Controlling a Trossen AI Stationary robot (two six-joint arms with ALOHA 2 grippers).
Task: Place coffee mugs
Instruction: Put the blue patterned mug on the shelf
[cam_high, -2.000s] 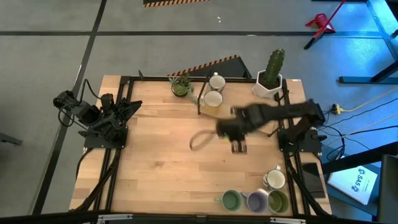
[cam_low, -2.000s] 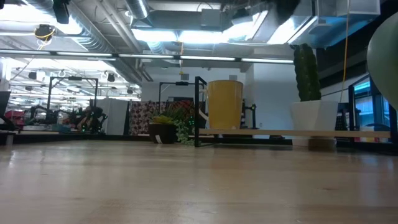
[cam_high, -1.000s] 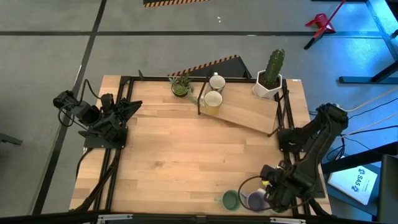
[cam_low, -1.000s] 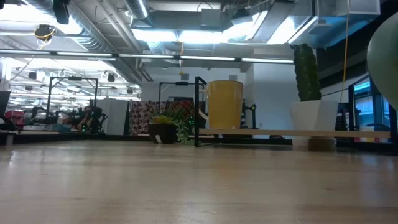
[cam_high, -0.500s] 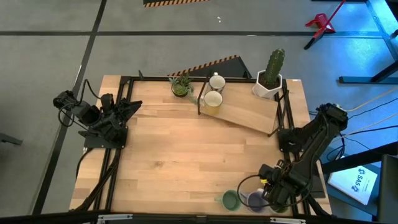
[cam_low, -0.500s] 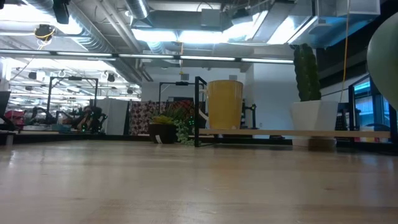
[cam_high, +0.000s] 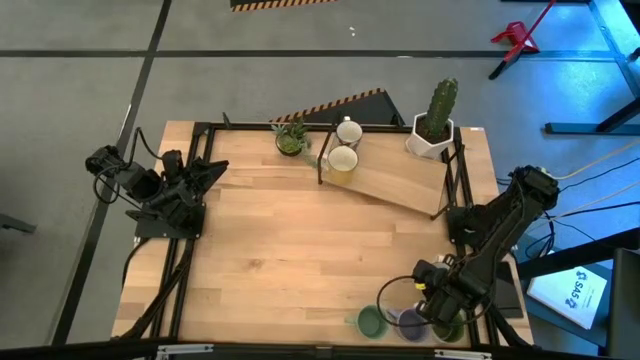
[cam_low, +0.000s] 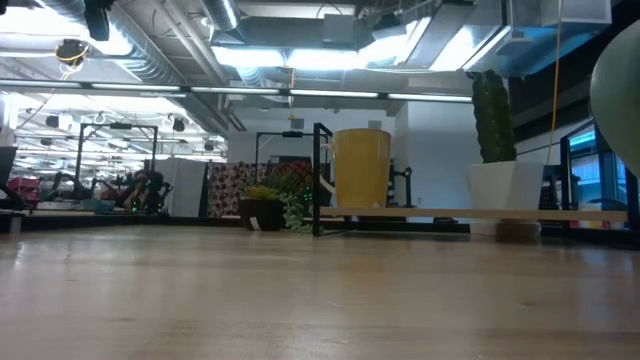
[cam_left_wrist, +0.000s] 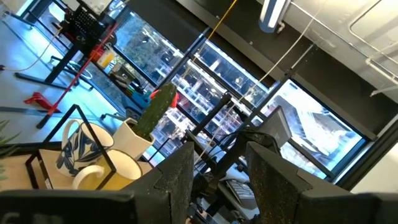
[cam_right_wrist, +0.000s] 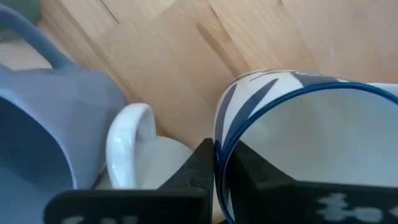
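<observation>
My right gripper (cam_high: 437, 302) is at the table's near right corner, shut on a white mug with a blue rim and blue pattern (cam_right_wrist: 311, 143); my arm hides this mug in the high view. A lavender mug (cam_high: 410, 322) (cam_right_wrist: 37, 130) and a green mug (cam_high: 372, 321) stand beside it on the table, and another green mug (cam_high: 449, 331) shows partly under my arm. A yellow mug and a white mug with a blue pattern stand on the level board at the back. My left gripper (cam_left_wrist: 217, 180) is open and empty at the table's left edge (cam_high: 200, 175). My right gripper pinches the white mug's wall at the rim (cam_right_wrist: 219, 146), one finger outside and one inside the mug, close to another mug's white handle (cam_right_wrist: 130, 143). The fingers come from above, pointing down. The mug stays upright, opening up; whether its base is on the table does not show.
A white hexagonal cactus pot (cam_high: 434, 135) and a small green plant (cam_high: 291, 137) stand at the back edge. A black frame (cam_high: 322, 160) carries the level wooden board (cam_high: 400, 185). The bare wooden tabletop (cam_high: 300, 250) stretches across the middle.
My right arm has swung from the table's middle to the near right corner, down over the group of mugs. In the last second, my right gripper has shifted a little toward the far edge and the left. My left arm has kept still.
</observation>
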